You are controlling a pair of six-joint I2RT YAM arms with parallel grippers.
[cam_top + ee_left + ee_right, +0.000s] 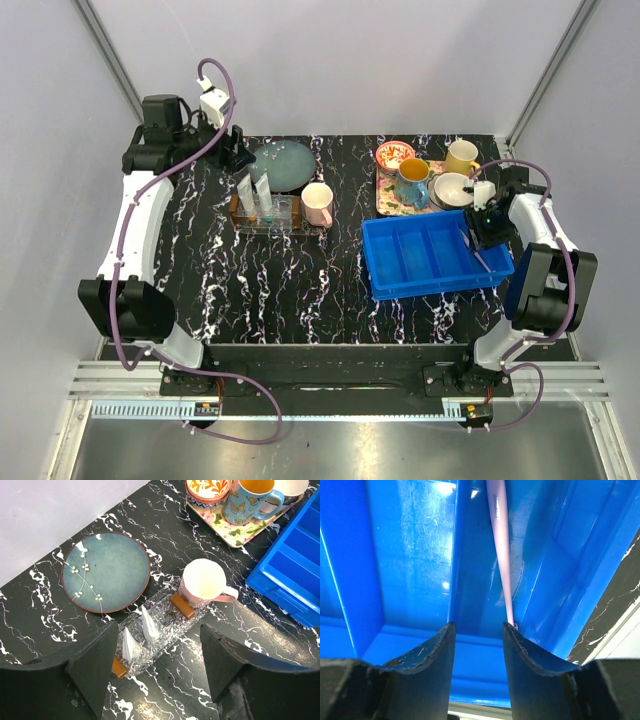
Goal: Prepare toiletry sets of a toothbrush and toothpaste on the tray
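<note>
A black, white-veined table carries the blue bin — just behind it the patterned tray, off to its left the pink mug, the clear tray and — farther back — a teal plate.

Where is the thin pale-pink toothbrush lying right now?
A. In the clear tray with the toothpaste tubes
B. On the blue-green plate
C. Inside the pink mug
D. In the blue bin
D: the right wrist view shows the toothbrush lying along the floor of one compartment of the blue bin.
</note>
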